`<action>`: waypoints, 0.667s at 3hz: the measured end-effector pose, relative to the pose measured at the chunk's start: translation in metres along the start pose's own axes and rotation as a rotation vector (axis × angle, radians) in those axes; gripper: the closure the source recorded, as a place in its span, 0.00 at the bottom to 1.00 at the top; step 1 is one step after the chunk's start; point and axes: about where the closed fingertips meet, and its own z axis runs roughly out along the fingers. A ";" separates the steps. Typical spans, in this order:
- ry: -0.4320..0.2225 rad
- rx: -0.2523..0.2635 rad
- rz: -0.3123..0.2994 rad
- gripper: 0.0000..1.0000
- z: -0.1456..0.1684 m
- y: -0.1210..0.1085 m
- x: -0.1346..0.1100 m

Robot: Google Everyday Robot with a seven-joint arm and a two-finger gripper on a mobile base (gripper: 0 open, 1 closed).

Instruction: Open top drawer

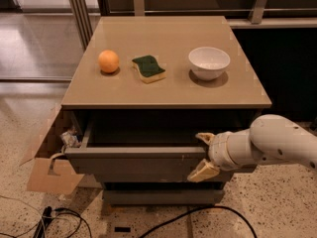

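Observation:
The top drawer (133,163) of the beige-topped cabinet is pulled out toward me, and its dark grey front panel and dim inside show. My gripper (202,154) is at the right end of the drawer front. Its two pale fingers are spread, one at the panel's top edge (204,137) and one in front of the panel lower down (201,172). My white arm comes in from the right.
On the cabinet top (168,90) are an orange (108,61), a green-and-yellow sponge (148,68) and a white bowl (209,62). A cardboard box (47,170) stands left of the cabinet. Black cables (198,214) lie on the floor. A narrower lower drawer front (158,196) shows beneath.

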 end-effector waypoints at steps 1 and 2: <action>-0.007 -0.002 -0.002 0.48 -0.006 0.003 -0.002; -0.028 -0.009 0.003 0.71 -0.031 0.024 0.004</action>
